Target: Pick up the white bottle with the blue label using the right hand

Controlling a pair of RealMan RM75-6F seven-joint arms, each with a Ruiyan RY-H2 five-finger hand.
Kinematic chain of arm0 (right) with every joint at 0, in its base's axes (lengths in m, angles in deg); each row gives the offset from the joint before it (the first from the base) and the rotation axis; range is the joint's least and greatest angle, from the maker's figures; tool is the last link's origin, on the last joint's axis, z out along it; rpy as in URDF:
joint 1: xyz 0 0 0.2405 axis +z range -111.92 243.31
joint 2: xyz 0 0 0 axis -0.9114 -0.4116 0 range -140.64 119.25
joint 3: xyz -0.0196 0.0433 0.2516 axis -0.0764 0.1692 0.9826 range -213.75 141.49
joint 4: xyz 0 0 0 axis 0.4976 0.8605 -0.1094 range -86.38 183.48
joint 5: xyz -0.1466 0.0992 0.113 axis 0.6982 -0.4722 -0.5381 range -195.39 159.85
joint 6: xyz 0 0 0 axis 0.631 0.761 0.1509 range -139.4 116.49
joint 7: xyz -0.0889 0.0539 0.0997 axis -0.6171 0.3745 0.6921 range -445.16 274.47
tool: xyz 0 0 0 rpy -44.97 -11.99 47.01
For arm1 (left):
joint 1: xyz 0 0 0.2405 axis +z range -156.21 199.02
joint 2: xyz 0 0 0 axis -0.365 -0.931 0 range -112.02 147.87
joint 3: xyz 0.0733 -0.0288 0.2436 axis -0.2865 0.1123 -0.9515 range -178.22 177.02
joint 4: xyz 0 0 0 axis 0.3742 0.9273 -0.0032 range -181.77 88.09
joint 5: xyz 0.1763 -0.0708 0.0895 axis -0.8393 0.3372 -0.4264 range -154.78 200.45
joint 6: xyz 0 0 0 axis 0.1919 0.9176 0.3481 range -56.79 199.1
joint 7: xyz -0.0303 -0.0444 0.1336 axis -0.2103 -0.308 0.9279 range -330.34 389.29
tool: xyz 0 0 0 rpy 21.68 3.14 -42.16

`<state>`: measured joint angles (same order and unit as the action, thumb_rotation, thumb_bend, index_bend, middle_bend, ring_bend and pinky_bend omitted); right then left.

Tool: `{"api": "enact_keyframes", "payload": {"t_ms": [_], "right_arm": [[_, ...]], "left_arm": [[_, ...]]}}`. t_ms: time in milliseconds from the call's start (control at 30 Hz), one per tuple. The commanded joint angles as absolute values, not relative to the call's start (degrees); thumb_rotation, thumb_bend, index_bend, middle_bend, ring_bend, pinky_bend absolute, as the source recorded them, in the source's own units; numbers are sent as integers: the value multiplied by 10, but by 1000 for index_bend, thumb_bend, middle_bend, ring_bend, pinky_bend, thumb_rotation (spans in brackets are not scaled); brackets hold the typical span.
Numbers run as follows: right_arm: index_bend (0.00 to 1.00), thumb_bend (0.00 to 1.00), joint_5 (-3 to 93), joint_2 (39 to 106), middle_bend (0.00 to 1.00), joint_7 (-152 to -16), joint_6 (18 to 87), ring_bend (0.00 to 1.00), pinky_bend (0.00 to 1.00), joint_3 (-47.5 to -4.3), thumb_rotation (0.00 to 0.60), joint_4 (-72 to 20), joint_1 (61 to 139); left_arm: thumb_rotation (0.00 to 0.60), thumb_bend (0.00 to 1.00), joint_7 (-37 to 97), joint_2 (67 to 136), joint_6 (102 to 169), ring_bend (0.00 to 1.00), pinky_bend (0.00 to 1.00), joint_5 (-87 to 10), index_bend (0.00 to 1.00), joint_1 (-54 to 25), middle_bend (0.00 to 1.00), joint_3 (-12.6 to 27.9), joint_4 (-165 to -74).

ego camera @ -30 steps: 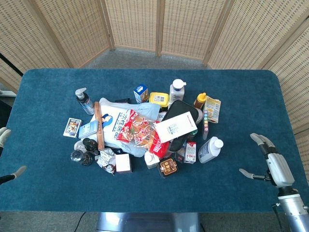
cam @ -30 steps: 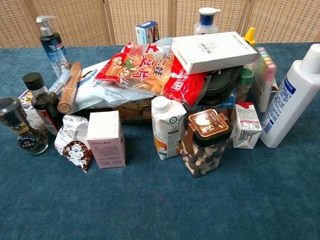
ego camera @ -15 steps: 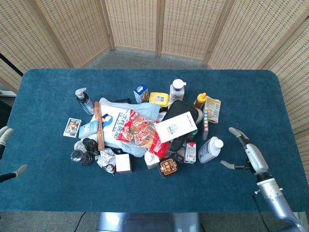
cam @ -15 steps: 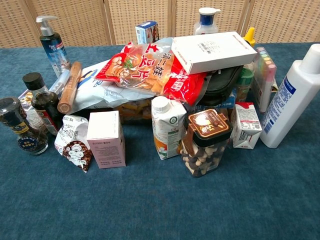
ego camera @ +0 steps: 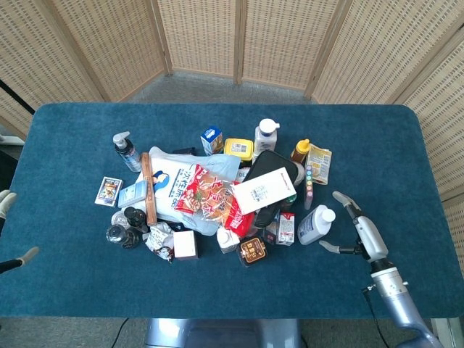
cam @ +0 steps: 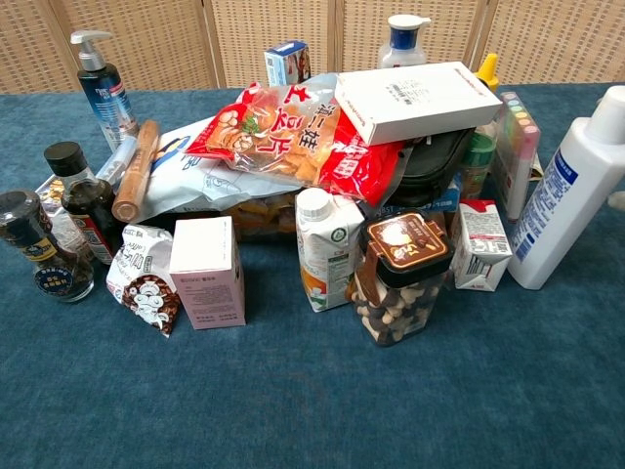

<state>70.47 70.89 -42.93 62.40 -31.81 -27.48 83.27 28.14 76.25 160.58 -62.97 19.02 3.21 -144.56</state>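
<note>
right hand (ego camera: 354, 232) spread, holding nothing, just right of white bottle (ego camera: 316, 224) | bottle stands at pile's right edge on worktop (ego camera: 406, 159) | I judge it rigid, smooth, slippery; I'd wrap mid-body over blue label (cam: 553, 191)

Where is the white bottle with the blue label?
The white bottle stands at the pile's right edge in the head view, beside a small carton, just left of the open right hand.
</note>
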Motion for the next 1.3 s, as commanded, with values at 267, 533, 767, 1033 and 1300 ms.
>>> {"api": "enact_keyframes", "payload": {"t_ms": [267, 533, 767, 1033, 1300], "right_arm": [[0, 0, 691, 740, 0, -455, 637, 0, 0, -308, 499, -294, 832], [0, 0, 673, 777, 0, -483, 637, 0, 0, -298, 513, -291, 835], [0, 0, 665, 822, 0, -501, 663, 0, 0, -284, 600, -266, 832], [261, 0, 662, 848, 115, -511, 690, 0, 0, -278, 600, -270, 821], [584, 0, 651, 867, 606, -524, 702, 298, 198, -267, 600, -265, 814]], "left_arm": [[600, 0, 278, 762, 1607, 0, 0, -628, 0, 191, 0, 33, -1444], [600, 0, 273, 760, 1610, 0, 0, -625, 0, 192, 0, 35, -1442], [600, 0, 265, 758, 1612, 0, 0, -619, 0, 195, 0, 38, -1439], [600, 0, 261, 758, 1614, 0, 0, -619, 0, 196, 0, 38, -1437], [600, 0, 260, 758, 1612, 0, 0, -621, 0, 194, 0, 38, -1437]]}}
